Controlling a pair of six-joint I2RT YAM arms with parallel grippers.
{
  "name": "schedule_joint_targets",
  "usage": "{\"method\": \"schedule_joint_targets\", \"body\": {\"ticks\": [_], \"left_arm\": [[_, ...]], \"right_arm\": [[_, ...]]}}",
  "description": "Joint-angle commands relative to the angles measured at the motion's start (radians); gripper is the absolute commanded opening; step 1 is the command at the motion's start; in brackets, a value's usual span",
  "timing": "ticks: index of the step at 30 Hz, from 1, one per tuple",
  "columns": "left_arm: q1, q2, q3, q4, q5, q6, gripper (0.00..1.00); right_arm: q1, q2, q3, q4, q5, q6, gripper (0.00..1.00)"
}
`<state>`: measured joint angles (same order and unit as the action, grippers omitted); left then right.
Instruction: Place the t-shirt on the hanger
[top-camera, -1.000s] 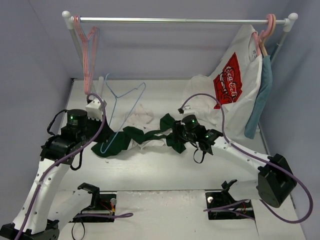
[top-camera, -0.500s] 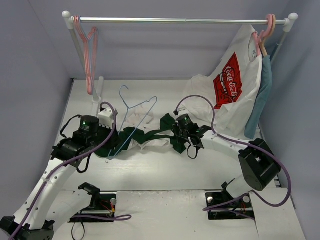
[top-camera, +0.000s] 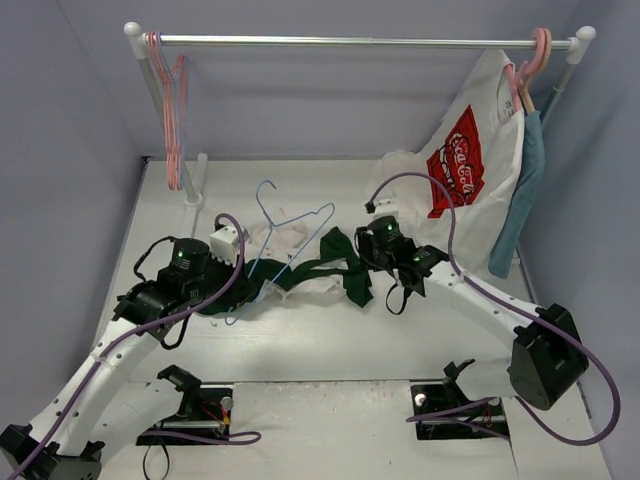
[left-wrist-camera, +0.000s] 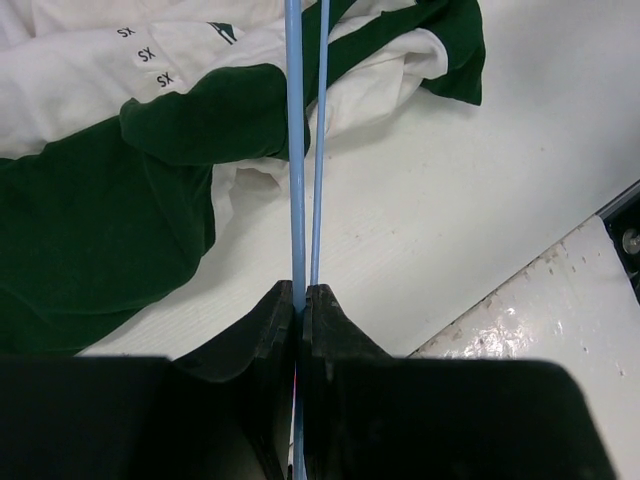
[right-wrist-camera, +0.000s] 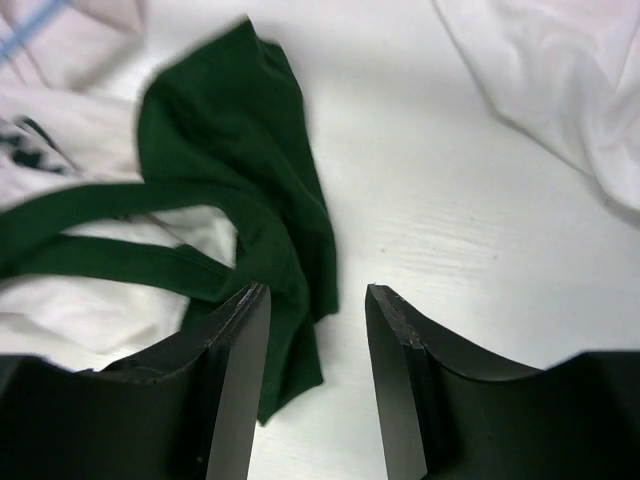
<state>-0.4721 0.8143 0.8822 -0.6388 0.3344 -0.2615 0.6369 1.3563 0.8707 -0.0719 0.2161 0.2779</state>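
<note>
Left pincer (left-wrist-camera: 300, 300) is clamped on the hanger (left-wrist-camera: 293, 150), its wire slanting over the t-shirt (left-wrist-camera: 90, 220). Right pincer (right-wrist-camera: 315, 292) gapes empty over the shirt's right end. We judge progress early: the shirt lies bunched on the table (top-camera: 330, 345), midway between the left and right edges, not yet threaded.

Your left arm (top-camera: 105, 345) leans forward and inward from its base, elbow bent, wrist held low. The left gripper (left-wrist-camera: 298, 292) has both fingers pressed together on the hanger (left-wrist-camera: 293, 150). Your right arm (top-camera: 480, 300) stretches forward and to the left, wrist also low. The right gripper (right-wrist-camera: 315, 300) points downward, its fingers parted and holding nothing.
</note>
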Motion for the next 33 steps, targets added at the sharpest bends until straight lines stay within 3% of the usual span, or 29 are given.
{"method": "schedule_joint_targets", "body": {"ticks": [1, 9, 20, 23, 26, 27, 29, 33], "left_arm": [[-0.005, -0.007, 0.047, 0.076, -0.017, 0.025, 0.00], [-0.007, -0.007, 0.058, 0.056, -0.008, 0.033, 0.00], [-0.007, -0.012, 0.078, 0.018, 0.034, 0.067, 0.00], [-0.008, -0.010, 0.080, 0.013, 0.073, 0.079, 0.00], [-0.008, -0.014, 0.078, 0.008, 0.106, 0.093, 0.00], [-0.008, -0.015, 0.077, 0.008, 0.124, 0.097, 0.00], [-0.008, -0.015, 0.077, 0.007, 0.140, 0.102, 0.00], [-0.013, -0.014, 0.075, 0.010, 0.179, 0.119, 0.00]], "right_arm": [[-0.002, -0.056, 0.076, 0.037, -0.020, 0.096, 0.43], [-0.003, 0.090, 0.169, 0.015, -0.104, 0.107, 0.45], [-0.003, 0.245, 0.177, 0.027, -0.178, 0.089, 0.45], [-0.003, 0.259, 0.175, 0.023, -0.166, 0.080, 0.38], [-0.008, 0.254, 0.171, 0.018, -0.149, 0.070, 0.20], [-0.019, 0.251, 0.169, 0.018, -0.147, 0.064, 0.09], [-0.032, 0.236, 0.168, 0.014, -0.147, 0.049, 0.00], [-0.104, 0.190, 0.162, 0.009, -0.170, 0.006, 0.00]]}}
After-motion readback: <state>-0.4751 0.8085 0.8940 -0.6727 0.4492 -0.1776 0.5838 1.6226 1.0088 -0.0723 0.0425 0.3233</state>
